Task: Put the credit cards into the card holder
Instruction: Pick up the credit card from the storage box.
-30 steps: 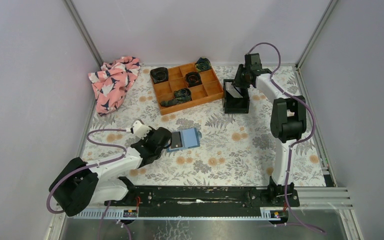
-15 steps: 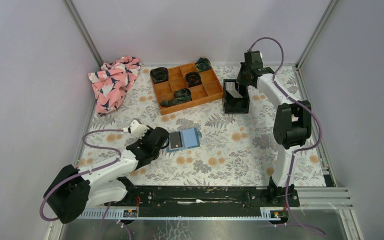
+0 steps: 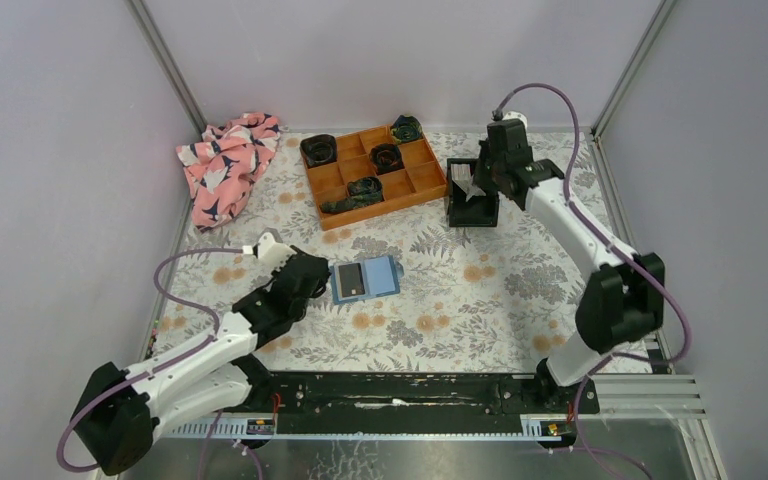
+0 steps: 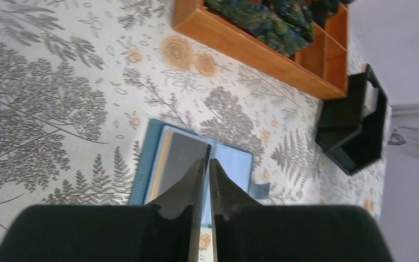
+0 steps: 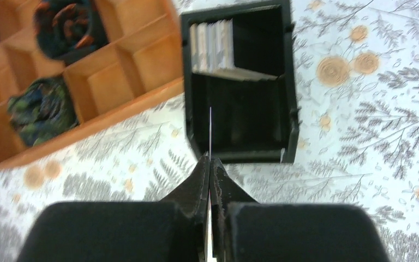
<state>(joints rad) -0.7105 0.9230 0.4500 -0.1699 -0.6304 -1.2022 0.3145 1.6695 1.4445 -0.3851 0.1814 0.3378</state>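
- Surface: the table (image 3: 480,300) was covered edge to edge by a printed sheet of grey ferns and orange blooms on white.
- Room: plain lilac-grey walls (image 3: 380,60) stood on three sides, with bare metal posts (image 3: 165,65) in the far corners. A black rail (image 3: 400,392) along the near edge carried both arm bases.
- Pink patterned cloth (image 3: 225,165), count one. It lay crumpled by the wall, beyond and to the left of the left claw, well apart from it.
- Left claw (image 4: 205,161), one of two. Its jaws stood a thin slit apart, with nothing seen between them, and the tips pointed over the holder.
- Card holder (image 3: 365,279), count one. It lay open and flat, teal, directly ahead of the left claw's tips; contact could not be told.
- A dark grey rectangle (image 4: 181,158) sat on the holder's half nearer that claw. Whether it was a card or a pocket could not be told.
- Orange tray (image 3: 422,178), count one. It sat far beyond the left claw and just left of the right claw, and held four dark fabric rolls (image 3: 318,148).
- Black bin (image 5: 289,82), count one. It sat straight below the right claw, just beside the tray's right end.
- Credit cards (image 5: 213,46): a stack stood on edge in the bin's far compartment, ahead of the right claw's tips. The number was not readable.
- Right claw (image 5: 210,159), second of two. It was clamped tight on a single card (image 5: 210,131), seen edge-on as a thin pale line running out from the tips over the bin's nearer compartment.
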